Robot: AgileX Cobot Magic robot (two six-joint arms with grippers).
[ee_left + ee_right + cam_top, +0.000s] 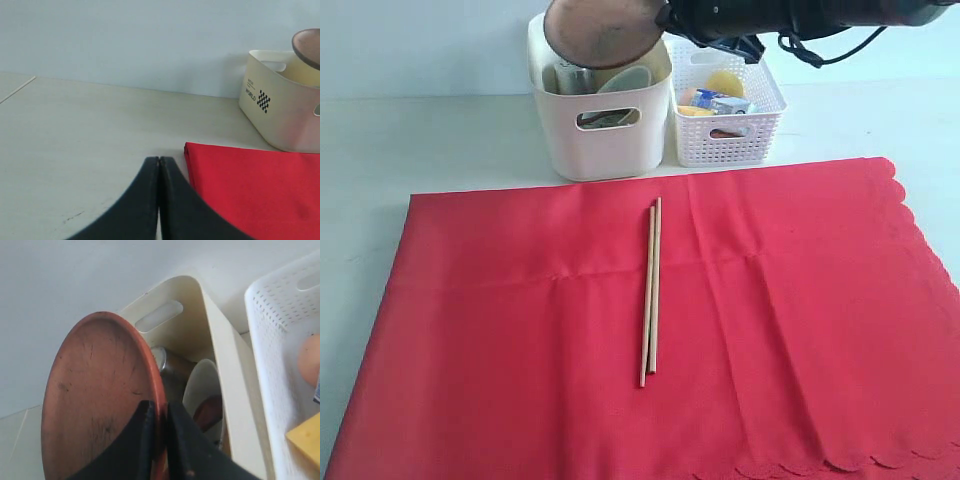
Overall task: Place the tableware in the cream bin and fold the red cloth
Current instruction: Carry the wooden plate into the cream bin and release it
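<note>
Red cloth (520, 330), one sheet, lies spread over the near part of the desk (420, 140), its scalloped edge to the right and near side. One pair of chopsticks (651, 290), two light sticks side by side, rests on it around the middle, running near to far. At the cloth's far edge stands one cream bin (605, 150), with one white lattice basket (730, 135) just beside it on the right. The right arm (790, 15) reaches in from the far right and holds one brown plate (600, 30), tilted, over the bin's opening.

From the left wrist, the left fingers (145, 200) are pressed together with nothing between them, well above the bare desk beside the cloth's far left corner. The bin stands further right.

From the right wrist, the right fingers (137, 440) are clamped on the plate's rim, one on each face. Below it the bin holds one steel cup (172, 367), one pale bowl (202, 385) and one dark spoon (207, 412). The basket shows one egg (310, 357) and one cheese wedge (305, 437).
</note>
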